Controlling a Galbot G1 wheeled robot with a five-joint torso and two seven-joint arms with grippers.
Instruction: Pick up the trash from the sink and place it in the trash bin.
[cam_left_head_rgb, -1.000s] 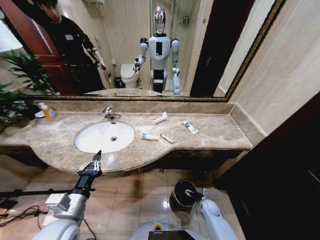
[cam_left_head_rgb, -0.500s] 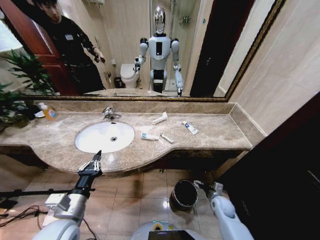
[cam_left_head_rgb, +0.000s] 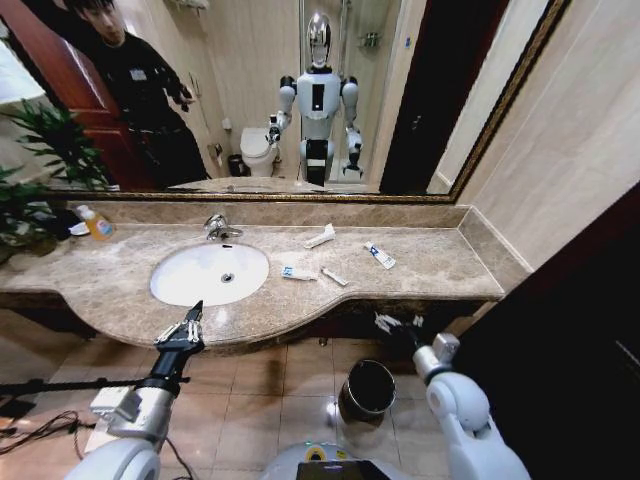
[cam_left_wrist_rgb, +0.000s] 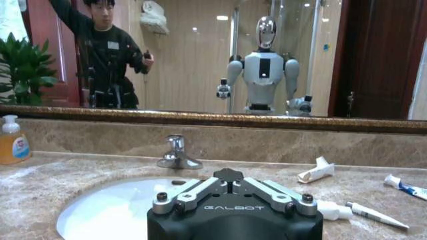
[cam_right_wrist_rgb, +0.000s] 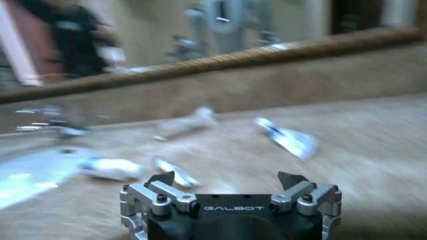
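Right gripper (cam_left_head_rgb: 397, 325) is now up at the counter's front edge, between 3 and 4 o'clock from the sink (cam_left_head_rgb: 178, 297); a sec ago it was down over the trash bin (cam_left_head_rgb: 366, 388), half a sec ago just beside the bin's rim. So the arm is rising and swinging toward the countertop. In the right wrist view its fingers (cam_right_wrist_rgb: 162, 179) stand spread wide w/ nothing between them, i.e. an empty hand coming back from the bin, most likely heading for another pickup (a judgement, not seen).

Left gripper (cam_left_head_rgb: 183, 329) hasn't moved: parked at the counter's front edge, 6 o'clock from the basin, fingers shut, nothing held.

Trash left on the marble, none of it shifted over the last sec:
- blue-and-white mini tube (cam_left_head_rgb: 297, 273), just right of the basin at 3 o'clock
- thin white stick (cam_left_head_rgb: 334, 277), right beside that tube
- crumpled white wrapper (cam_left_head_rgb: 320, 236), approx 2 o'clock from the basin
- second blue-and-white tube (cam_left_head_rgb: 380, 256), farther along at 3 o'clock, closest to the rising hand

Basin itself looks clear of scraps. Four pieces to go, bin sits on the floor below the counter, approx 6 o'clock from the far tube.
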